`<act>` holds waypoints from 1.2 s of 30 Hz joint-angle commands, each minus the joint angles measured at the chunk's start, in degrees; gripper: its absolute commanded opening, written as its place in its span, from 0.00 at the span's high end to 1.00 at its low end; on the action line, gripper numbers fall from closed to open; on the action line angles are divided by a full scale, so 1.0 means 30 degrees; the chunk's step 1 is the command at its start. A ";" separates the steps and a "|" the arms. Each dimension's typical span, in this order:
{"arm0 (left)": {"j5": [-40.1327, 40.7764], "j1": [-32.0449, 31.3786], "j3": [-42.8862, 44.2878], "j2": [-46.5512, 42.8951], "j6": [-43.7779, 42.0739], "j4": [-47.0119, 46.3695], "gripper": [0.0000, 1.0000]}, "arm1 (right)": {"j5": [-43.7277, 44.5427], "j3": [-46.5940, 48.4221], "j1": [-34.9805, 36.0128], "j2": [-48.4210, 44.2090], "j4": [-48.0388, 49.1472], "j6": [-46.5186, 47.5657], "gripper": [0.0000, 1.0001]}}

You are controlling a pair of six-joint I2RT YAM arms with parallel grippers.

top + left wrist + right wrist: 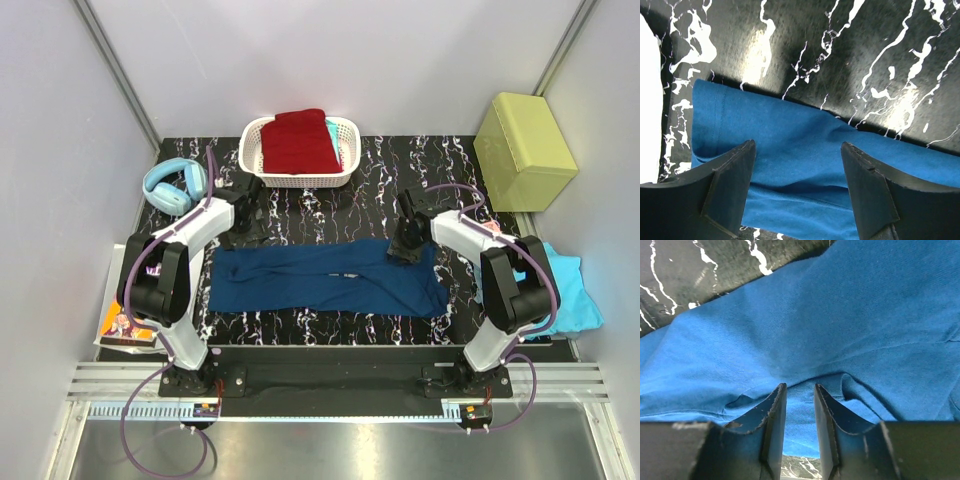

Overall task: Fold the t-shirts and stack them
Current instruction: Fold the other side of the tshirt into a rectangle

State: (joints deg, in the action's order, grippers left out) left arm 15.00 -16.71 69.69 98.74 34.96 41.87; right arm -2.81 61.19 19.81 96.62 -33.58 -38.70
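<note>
Basket (300,180), dark red t-shirt (298,142) folded inside

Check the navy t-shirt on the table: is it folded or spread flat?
Partly folded: the navy t-shirt lies as a long narrow band across the table, with no sleeves sticking out and no print showing. No crosswise fold yet.

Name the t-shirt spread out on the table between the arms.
The blue t-shirt, a long strip across the marbled table. The dark red t-shirt sits in the white basket; the turquoise t-shirt lies at the table's right edge.
</note>
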 commanded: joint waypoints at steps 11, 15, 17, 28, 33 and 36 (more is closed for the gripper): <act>-0.0197 -0.0172 0.0031 -0.0306 0.0007 -0.0479 0.27 | -0.0528 0.0698 0.0221 -0.1828 -0.0642 -0.0314 0.54; -0.0197 -0.0231 0.0148 -0.0159 0.0036 -0.0479 0.27 | -0.0909 0.0523 0.0221 -0.1036 -0.0788 -0.0255 0.54; -0.0168 -0.0260 0.0178 -0.0159 0.0036 -0.0450 0.27 | -0.1055 0.0464 0.0192 -0.0859 -0.0817 -0.0284 0.53; -0.0168 -0.0289 -0.0115 -0.0042 0.0124 -0.0421 0.27 | -0.0704 0.0551 0.0192 0.0487 -0.0642 -0.0020 0.62; -0.0109 -0.0319 -0.0203 -0.0130 0.0095 -0.0479 0.27 | -0.1056 0.0522 0.0192 0.0695 -0.0641 -0.0021 0.62; -0.0109 -0.0319 -0.0291 -0.0101 0.0124 -0.0450 0.27 | -0.1144 0.0318 0.0192 0.0431 -0.0671 0.0009 0.66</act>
State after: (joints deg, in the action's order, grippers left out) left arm 14.98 -17.41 69.19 98.74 34.98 41.85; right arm -4.60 61.89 19.99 99.29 -35.40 -39.13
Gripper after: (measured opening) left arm 0.731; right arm 0.373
